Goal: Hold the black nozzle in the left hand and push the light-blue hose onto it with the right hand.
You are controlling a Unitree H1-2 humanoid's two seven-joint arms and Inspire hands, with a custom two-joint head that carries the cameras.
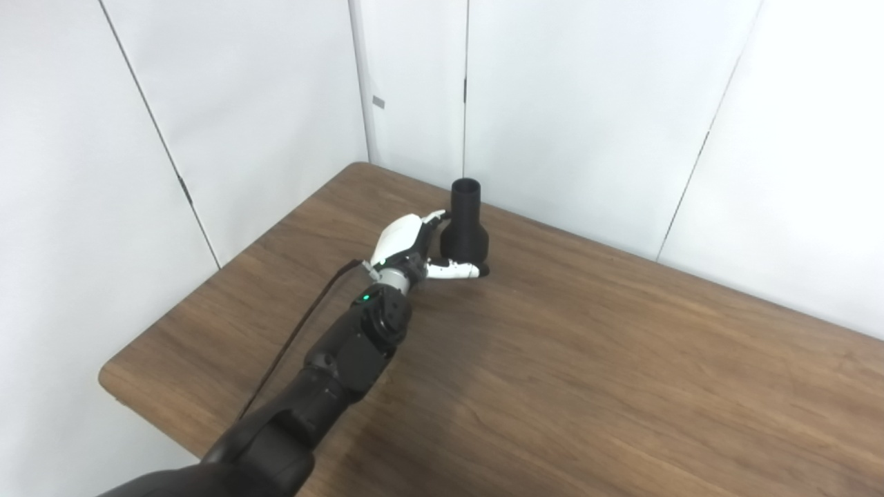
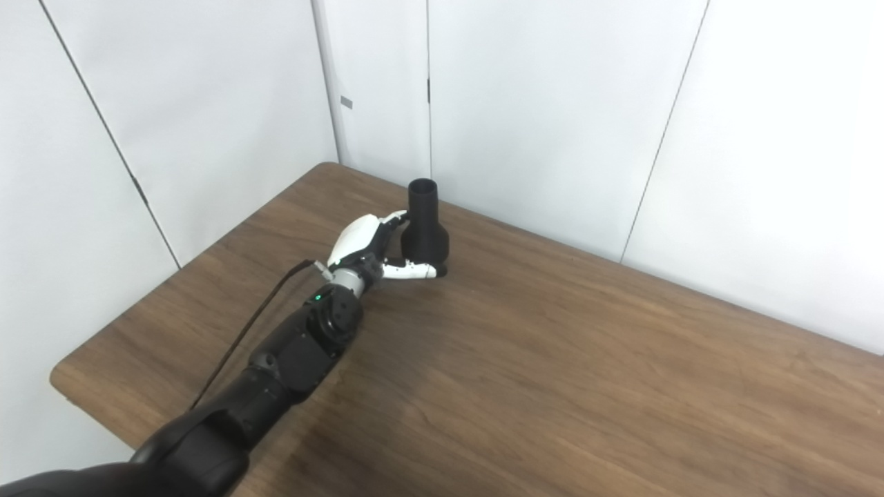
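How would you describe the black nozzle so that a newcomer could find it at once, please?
Look to the far edge of the wooden table, near the corner of the white wall panels. The black nozzle stands upright there, narrow open neck above a wider base, with the left hand at its side.

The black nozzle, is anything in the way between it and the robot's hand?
No, nothing is in the way. The left hand is already at the black nozzle, fingers curled around its wide base as it stands upright on the table. The light-blue hose and the right hand are not in view.
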